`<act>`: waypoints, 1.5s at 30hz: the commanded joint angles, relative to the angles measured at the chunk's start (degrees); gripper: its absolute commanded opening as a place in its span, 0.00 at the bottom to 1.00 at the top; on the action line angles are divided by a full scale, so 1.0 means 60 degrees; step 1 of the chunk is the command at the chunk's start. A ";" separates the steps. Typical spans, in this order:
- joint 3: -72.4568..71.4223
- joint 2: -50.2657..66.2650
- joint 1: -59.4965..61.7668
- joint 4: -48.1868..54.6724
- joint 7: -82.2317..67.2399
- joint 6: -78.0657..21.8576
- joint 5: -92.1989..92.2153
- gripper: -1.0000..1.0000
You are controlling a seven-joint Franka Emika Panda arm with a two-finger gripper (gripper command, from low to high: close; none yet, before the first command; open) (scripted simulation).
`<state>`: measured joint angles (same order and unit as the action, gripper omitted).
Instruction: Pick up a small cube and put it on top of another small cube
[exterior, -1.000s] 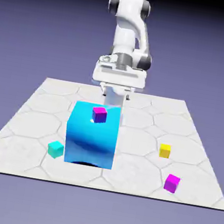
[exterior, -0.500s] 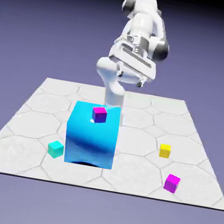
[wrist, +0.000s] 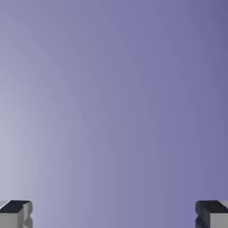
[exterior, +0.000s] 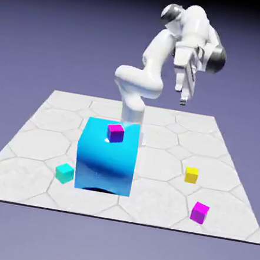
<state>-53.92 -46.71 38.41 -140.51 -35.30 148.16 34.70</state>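
Arm: one white arm (exterior: 142, 81), raised well above the bench (exterior: 48, 136) toward the exterior view's right.
Jaws: one gripper (exterior: 183, 99), carried high, its jaws spread wide with nothing between them; in the hand view two grey fingertips (wrist: 15, 213) are seen far apart at the bottom edge, with only plain backdrop ahead.
Purple-magenta small cube: one (exterior: 199, 212), resting on the bench near its front edge at the exterior view's right, apart from everything else; this is the piece to be lifted.
Yellow small cube: one (exterior: 191, 175), on the bench just behind the purple-magenta one, near but not touching; this is the piece to be stacked on.
Pinker magenta small cube: one (exterior: 115, 132), seated on top of the big blue cube; not to be taken.
Big blue cube: one (exterior: 106, 161), glossy, left of centre on the bench.
Teal small cube: one (exterior: 64, 173), on the bench just beside the blue cube's left lower corner.
Count of small cubes: four in all; large cubes: one.
Step in hand: judged to be the approach, nothing yet grasped.
Handling advice: the jaws are best turned downward and brought over the purple-magenta cube from directly above, squared to two opposite faces, so the yellow cube close behind is not nudged during descent.
Caution: the two magenta pieces are easily confused; the one on the bench is the intended one.
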 commanded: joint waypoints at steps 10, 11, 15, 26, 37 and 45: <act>-0.2880 -0.0751 0.2089 0.1094 -0.4154 -0.1381 0.1854 0.50; -0.3168 -0.0826 0.2297 0.1204 -0.4569 -0.1519 0.2039 0.50; -0.4320 -0.1126 0.3133 0.1642 -0.6230 -0.2071 0.2781 0.50; -0.7487 -0.1952 0.5430 0.2845 -1.0798 -0.3589 0.4819 0.50; -1.0511 -0.3256 0.7483 0.3985 -1.3637 -0.3661 0.7033 0.00; -0.8386 -0.1781 0.5567 0.3032 -1.2154 -0.4067 0.5167 0.00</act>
<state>-104.23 -57.40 71.82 -122.32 -108.13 123.73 65.52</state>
